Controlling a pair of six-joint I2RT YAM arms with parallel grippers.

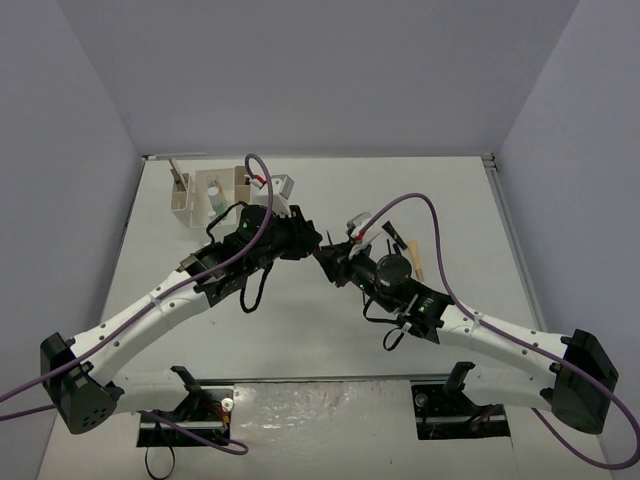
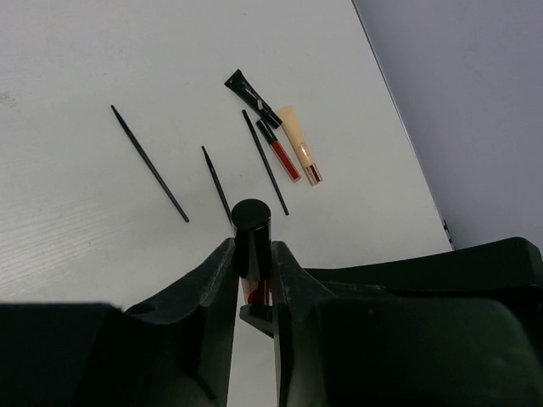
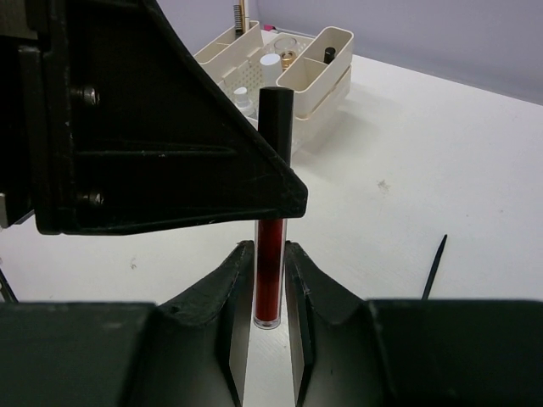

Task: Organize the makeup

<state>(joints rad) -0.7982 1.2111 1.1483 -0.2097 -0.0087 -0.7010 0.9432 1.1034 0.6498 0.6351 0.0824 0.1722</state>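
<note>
Top external view: both arms reach to the middle of the desk (image 1: 470,210), and the left claw (image 1: 308,243) and right claw (image 1: 332,258) meet tip to tip. From that meeting point the white-and-beige box (image 1: 215,195) stands at about eleven o'clock near the far edge, with several pieces upright in its compartments. A small scatter of loose makeup lies at about three o'clock, just beyond the right claw.

Left wrist view: the left claw is pressed onto a red gloss tube (image 2: 252,225), its two fingers tight against the black cap. On the desk toward twelve o'clock from the cap lie three thin black pencils (image 2: 148,163), well spread out. Beside them is a cluster of a black tube (image 2: 248,89), a red-and-black stick (image 2: 282,153) and a tan tube (image 2: 299,142), the last three touching or nearly so.

Right wrist view: the right claw pinches the same red gloss tube lower down, around its clear, red-filled body, while the cap rises past the dark bulk of the left claw at ten o'clock. So the tube sits between the two claws, held by both. Whether its lower end touches the desk I cannot tell. The box is at twelve o'clock here, and one black pencil lies on the desk at three o'clock.
</note>
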